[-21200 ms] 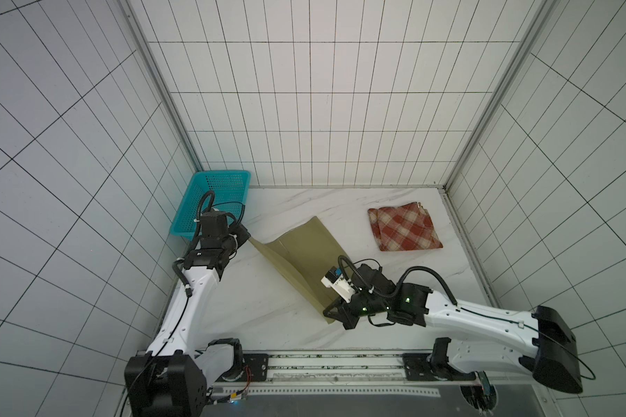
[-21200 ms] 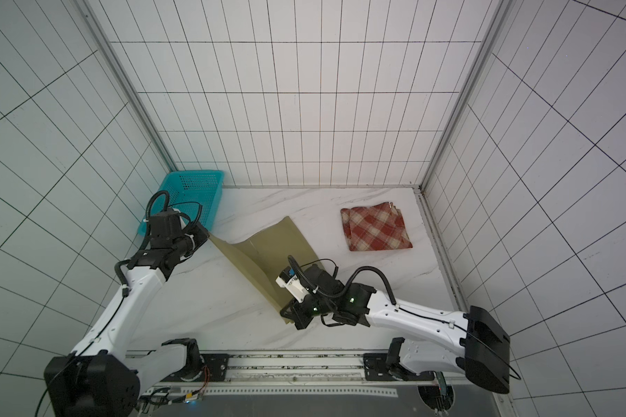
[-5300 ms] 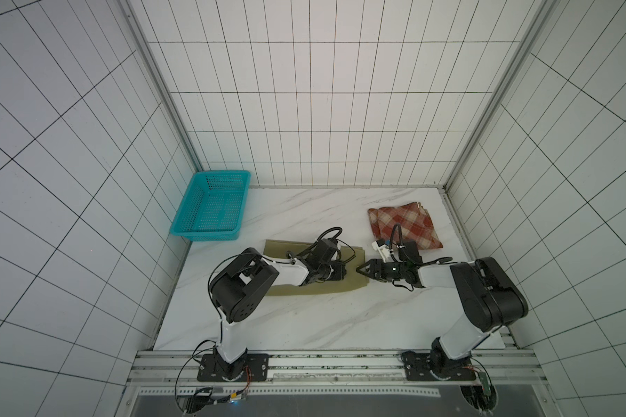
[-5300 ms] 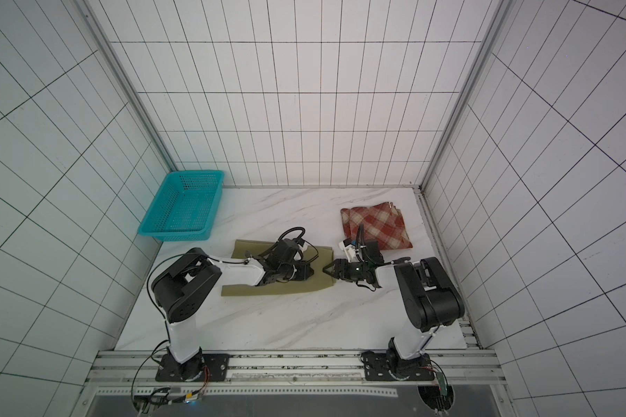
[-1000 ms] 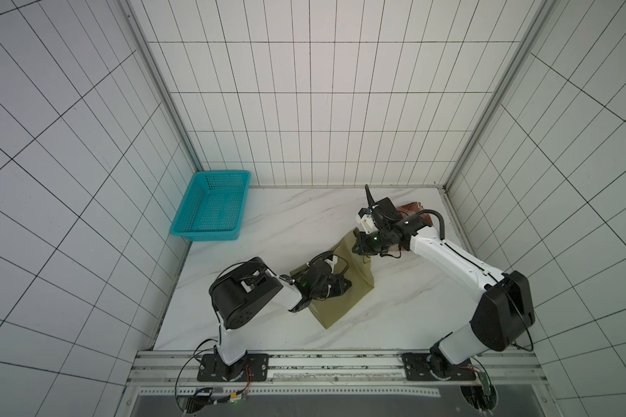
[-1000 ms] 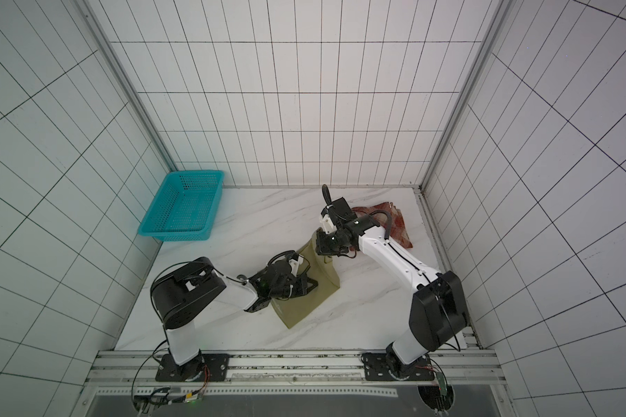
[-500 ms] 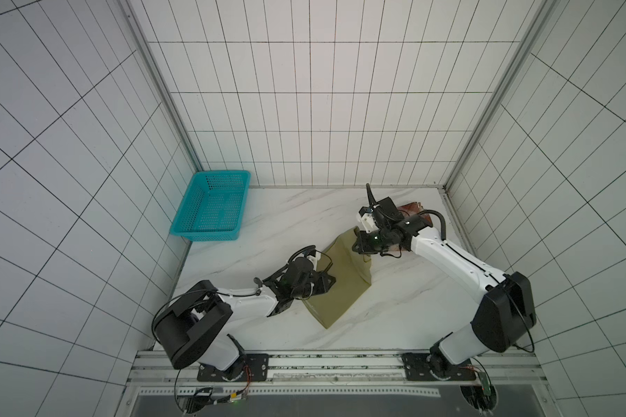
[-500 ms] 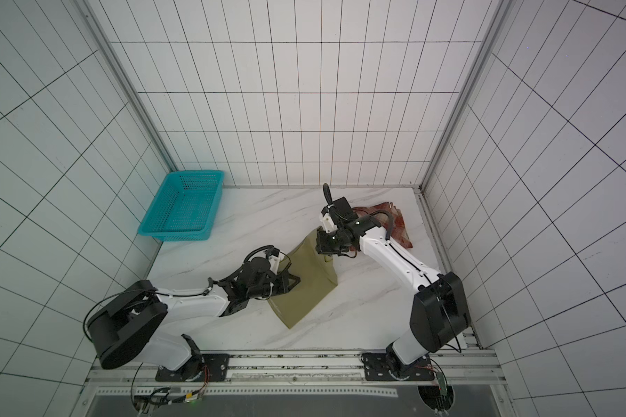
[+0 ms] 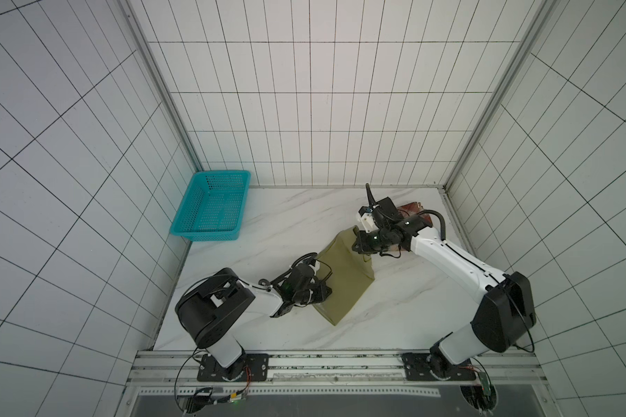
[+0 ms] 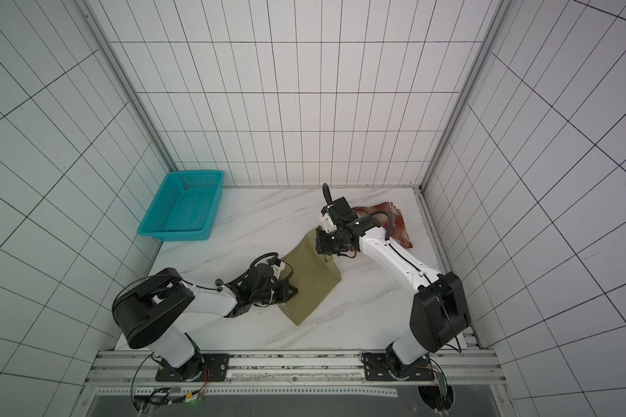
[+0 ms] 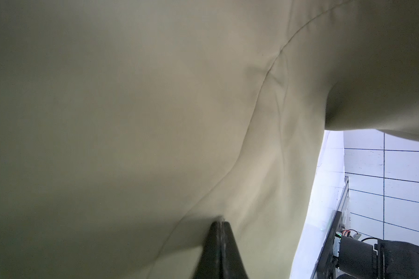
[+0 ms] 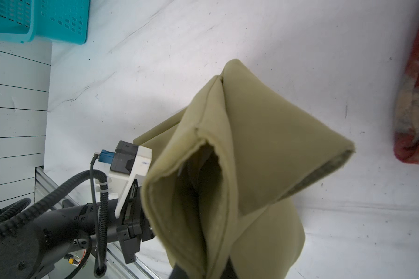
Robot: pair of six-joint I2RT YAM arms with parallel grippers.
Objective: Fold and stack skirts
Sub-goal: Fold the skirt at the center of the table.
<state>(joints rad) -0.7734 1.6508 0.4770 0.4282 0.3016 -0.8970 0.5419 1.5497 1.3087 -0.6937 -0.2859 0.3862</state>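
The right claw (image 9: 357,247) is squeezed shut on the top corner of the olive skirt (image 9: 344,279) and holds that corner up off the surface (image 9: 412,310). The left claw (image 11: 220,222) is shut tight too. Its tips pinch the skirt's side edge, low down and nearer the robot. Between the two claws the folded olive skirt hangs like a little tent, and its low end rests on the surface. Its long way runs from that low near end up to the right claw. The plaid skirt (image 10: 394,225) lies in the far right corner, just past the right claw and partly hidden under the right arm. So the right arm is much nearer to it. I think the next move is to bring the right claw's end of the olive skirt down toward the near left and fold the skirt over itself.
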